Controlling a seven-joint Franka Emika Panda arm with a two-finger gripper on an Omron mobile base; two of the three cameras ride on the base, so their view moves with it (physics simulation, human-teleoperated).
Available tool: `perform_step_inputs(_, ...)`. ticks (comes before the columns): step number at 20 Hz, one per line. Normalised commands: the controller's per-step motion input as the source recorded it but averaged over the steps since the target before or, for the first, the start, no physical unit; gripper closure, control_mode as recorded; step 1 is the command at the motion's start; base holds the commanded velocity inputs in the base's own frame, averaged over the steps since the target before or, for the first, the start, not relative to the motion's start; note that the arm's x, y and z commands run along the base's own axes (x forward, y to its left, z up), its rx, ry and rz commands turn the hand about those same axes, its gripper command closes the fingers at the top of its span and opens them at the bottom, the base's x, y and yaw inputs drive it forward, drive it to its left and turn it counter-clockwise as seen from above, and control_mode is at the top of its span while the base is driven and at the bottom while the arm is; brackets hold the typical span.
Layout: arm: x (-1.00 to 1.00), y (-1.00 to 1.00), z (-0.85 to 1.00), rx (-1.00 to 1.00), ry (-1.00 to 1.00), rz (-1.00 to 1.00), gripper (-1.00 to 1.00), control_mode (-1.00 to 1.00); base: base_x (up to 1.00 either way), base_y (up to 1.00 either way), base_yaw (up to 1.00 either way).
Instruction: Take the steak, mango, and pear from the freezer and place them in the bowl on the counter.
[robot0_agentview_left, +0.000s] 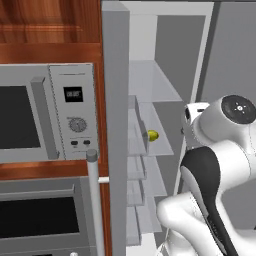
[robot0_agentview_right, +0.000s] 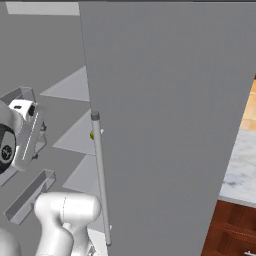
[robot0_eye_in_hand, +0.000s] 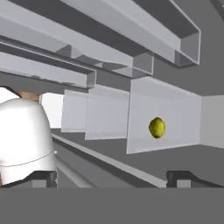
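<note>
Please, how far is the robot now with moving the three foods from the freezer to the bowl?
Done: the freezer stands open. In hand: nothing; the open gripper faces the pear, which lies on a translucent shelf, apart from the fingers. Left: grasping the pear and carrying it out; whether steak and mango are moved, these views cannot tell.

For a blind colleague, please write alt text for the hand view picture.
A small yellow-green pear lies on a pale translucent shelf inside the open grey freezer, seen tilted. The open gripper points toward it from a distance, with its two dark fingertips far apart at the bottom.
</note>
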Motion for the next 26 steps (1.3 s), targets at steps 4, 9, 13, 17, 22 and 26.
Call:
perform_step_inputs(4,0.11,0.00,-0.15,-0.08,-0.12,-0.11,-1.00,-1.00,0.00,0.00,0.00)
perform_step_inputs(9,0.39,0.00,-0.18,-0.01,-0.01,-0.04,-1.00,-1.00,0.00,0.00,0.00)
perform_step_inputs(13,0.43,0.00,-0.30,0.00,0.00,0.00,-1.00,-1.00,0.00,0.00,0.00)
perform_step_inputs(17,0.45,-0.02,-0.25,0.00,0.00,0.00,-1.00,-1.00,0.00,0.00,0.00)
perform_step_inputs(22,0.38,-0.04,-0.15,0.00,0.00,-0.02,-1.00,-1.00,0.00,0.00,0.00)
perform_step_inputs(26,0.33,-0.18,-0.14,0.00,0.00,-0.01,-1.00,-1.00,0.00,0.00,0.00)
